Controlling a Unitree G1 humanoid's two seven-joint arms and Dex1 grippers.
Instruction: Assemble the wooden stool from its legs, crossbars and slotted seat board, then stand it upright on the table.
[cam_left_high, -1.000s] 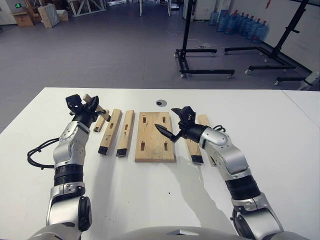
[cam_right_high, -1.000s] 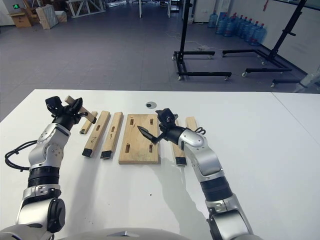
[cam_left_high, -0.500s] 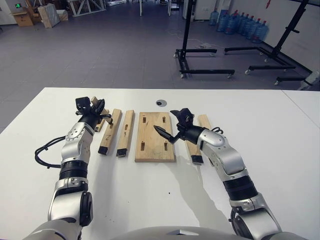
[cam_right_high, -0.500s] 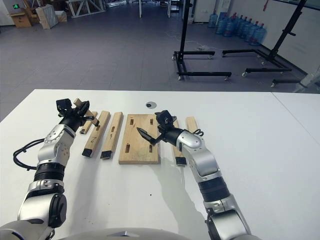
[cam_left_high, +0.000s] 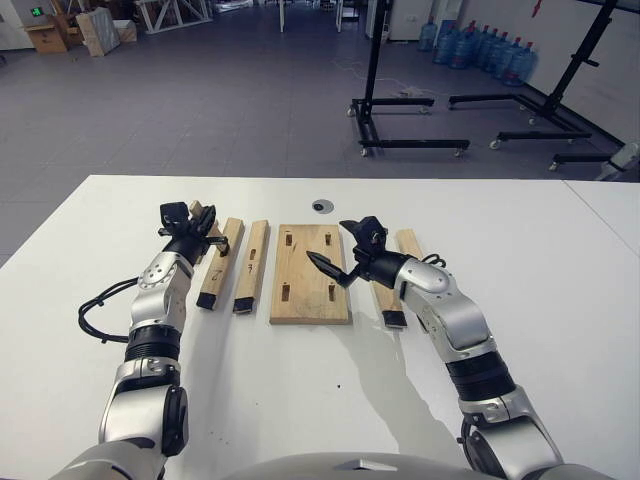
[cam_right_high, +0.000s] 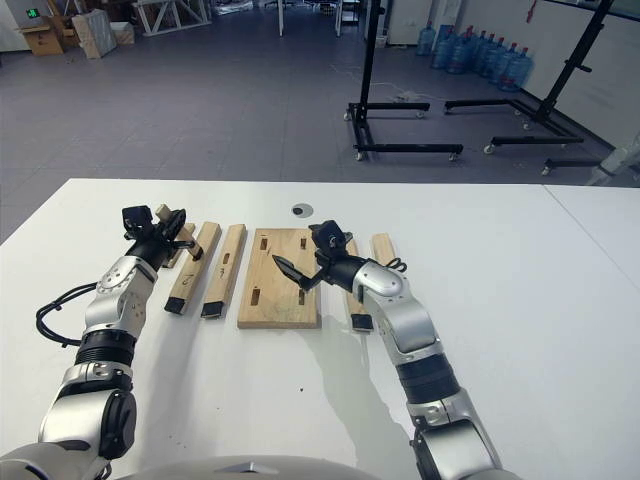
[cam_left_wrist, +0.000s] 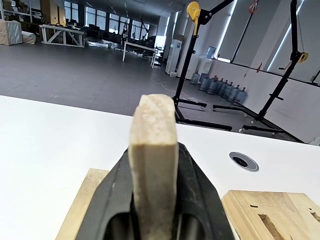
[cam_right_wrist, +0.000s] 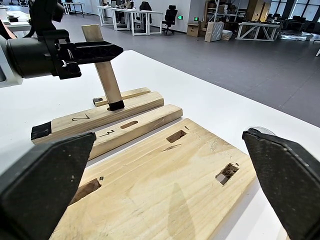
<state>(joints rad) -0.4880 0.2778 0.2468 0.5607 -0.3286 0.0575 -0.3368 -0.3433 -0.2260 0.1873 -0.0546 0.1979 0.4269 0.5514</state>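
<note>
My left claw (cam_left_wrist: 154, 150) is shut tight on a short bar (cam_left_wrist: 152, 125), one finger flat against each side. I judge it to be a crossbar. I grip it part-way along its length, so both ends stay free to enter a slot. In the left eye view this claw sits at the left of the picture, over a short piece just left of the two legs (cam_left_high: 222, 262) lying there.

My right claw (cam_left_high: 340, 248) is spread wide and holds nothing. It hovers near the centre of the picture, above the right edge of the seat board (cam_left_high: 310, 275). From there I reckon it can steady the board or take a part from the pair of legs (cam_left_high: 385, 295) lying partly under my right forearm.

The parts lie flat on the white table (cam_left_high: 500, 230) in a parallel row with their slots facing up, which leaves each one easy to pick. The stool is not yet begun.

My left wrist view shows the bar's end and the grip but hides the other end. My right wrist view shows the bar tilted, with its dark tip down by a numbered leg (cam_right_wrist: 95, 119). I cannot tell whether it touches. Another short piece (cam_right_wrist: 122, 95) lies just behind that leg.
</note>
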